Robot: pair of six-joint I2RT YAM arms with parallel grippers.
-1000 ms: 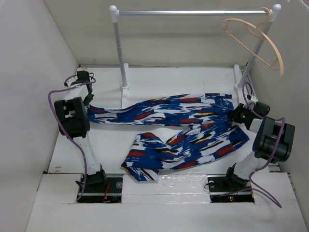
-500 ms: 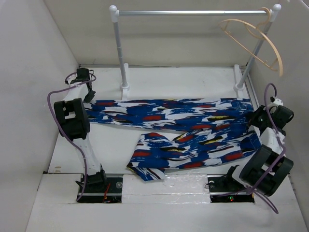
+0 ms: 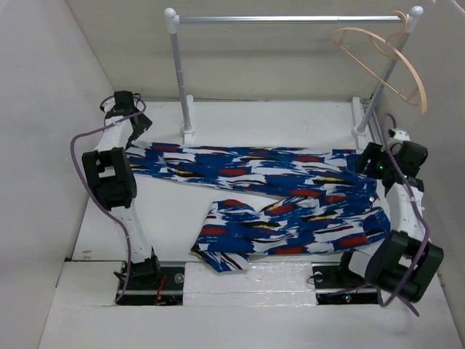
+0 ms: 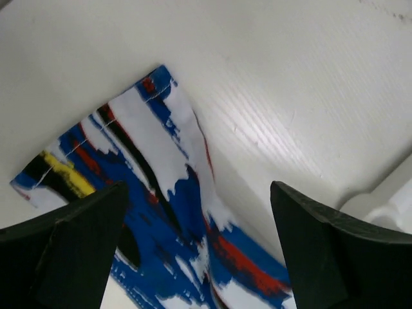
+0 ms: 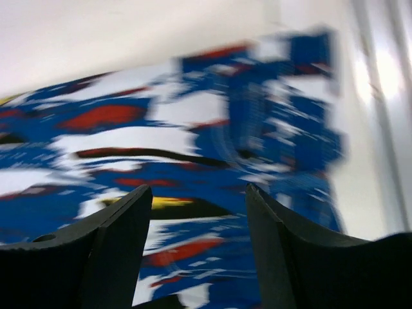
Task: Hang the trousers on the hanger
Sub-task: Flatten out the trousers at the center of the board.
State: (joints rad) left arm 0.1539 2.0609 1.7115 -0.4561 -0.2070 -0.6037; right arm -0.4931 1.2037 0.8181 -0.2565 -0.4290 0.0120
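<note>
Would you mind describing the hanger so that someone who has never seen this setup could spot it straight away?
A silver rail on white posts spans the back of the table. The hanger hangs from its right end. It is the only thin, curved, light-tan open frame; the rail is straight metal.

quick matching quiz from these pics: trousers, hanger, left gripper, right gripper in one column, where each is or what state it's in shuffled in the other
Column one
1. trousers
2. hanger
3. left gripper
4. right gripper

Column two
a. open, over the end where the two legs join
b. hooked at the right end of the silver rail
c. spread out flat on the white table
d. open, over a leg hem

Pairs: 1-c, 2-b, 3-d, 4-a
</note>
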